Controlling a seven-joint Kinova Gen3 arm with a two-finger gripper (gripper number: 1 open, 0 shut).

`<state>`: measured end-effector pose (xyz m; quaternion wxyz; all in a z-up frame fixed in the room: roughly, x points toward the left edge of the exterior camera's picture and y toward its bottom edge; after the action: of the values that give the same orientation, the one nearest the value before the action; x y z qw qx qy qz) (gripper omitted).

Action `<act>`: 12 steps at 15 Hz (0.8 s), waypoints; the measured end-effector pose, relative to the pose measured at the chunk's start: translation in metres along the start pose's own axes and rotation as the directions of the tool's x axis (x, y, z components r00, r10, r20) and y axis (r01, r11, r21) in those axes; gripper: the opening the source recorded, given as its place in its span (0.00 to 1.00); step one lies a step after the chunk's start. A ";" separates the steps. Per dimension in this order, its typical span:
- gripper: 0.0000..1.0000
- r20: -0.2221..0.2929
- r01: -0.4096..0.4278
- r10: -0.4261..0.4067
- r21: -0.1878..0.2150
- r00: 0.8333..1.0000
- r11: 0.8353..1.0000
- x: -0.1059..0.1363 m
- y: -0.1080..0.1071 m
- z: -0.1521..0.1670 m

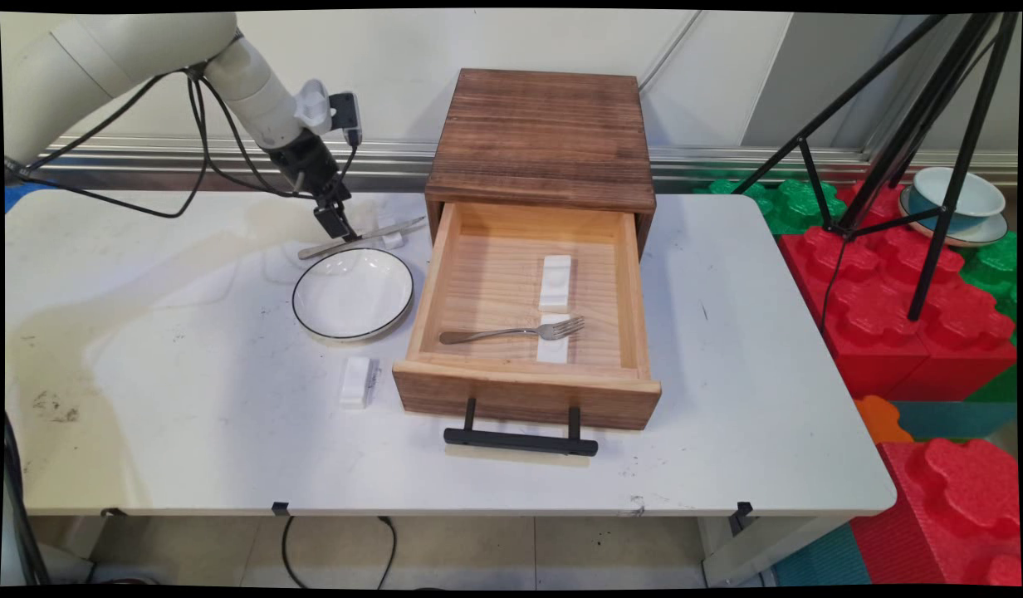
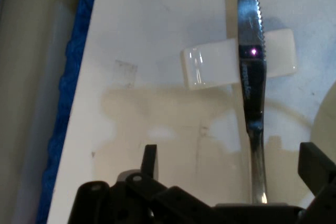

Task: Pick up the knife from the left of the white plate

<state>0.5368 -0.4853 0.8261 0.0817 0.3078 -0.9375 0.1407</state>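
The hand (image 1: 339, 223) hangs low over the tabletop (image 1: 188, 399), just behind the plate (image 1: 353, 293), right at the handle end of the knife (image 1: 360, 238). In the hand view the two fingers (image 2: 149, 161) stand wide apart, and they grip nothing. The knife handle runs up between them, much closer to the one on the view's right than to the other.

The knife is the thing nearest the hand. It lies behind the plate, its long axis roughly along the plate's far rim, tilted a little so the blade tip points toward the drawer (image 1: 524, 320). Its serrated blade crosses a small white rest (image 2: 210, 66) that props it off the tabletop, while the handle slopes down toward the hand. So the line from hand to blade tip follows the knife's own length, and the open fingers sit either side of that line.

The drawer stands pulled open to the right of the plate, out of a dark wooden box (image 1: 545, 137). Inside lies a fork (image 1: 516, 331), its tines on one white rest, with a second rest (image 1: 555, 282) behind it. Another white rest (image 1: 356, 382) sits in front of the plate, near the drawer's front corner.
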 end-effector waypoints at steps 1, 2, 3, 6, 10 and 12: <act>1.00 0.000 0.002 -0.002 -0.004 1.000 1.000 0.000 0.000 0.003; 1.00 0.001 0.004 -0.004 -0.007 1.000 1.000 0.000 -0.001 0.006; 1.00 0.000 0.006 -0.006 -0.010 1.000 1.000 0.000 -0.001 0.008; 1.00 0.000 0.011 -0.011 -0.019 1.000 1.000 0.001 -0.002 0.015; 1.00 -0.003 0.017 -0.017 -0.026 1.000 1.000 0.000 -0.003 0.022; 1.00 -0.005 0.020 -0.020 -0.030 1.000 0.999 0.000 -0.003 0.025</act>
<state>0.5372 -0.4955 0.8035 0.0904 0.3154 -0.9361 0.1266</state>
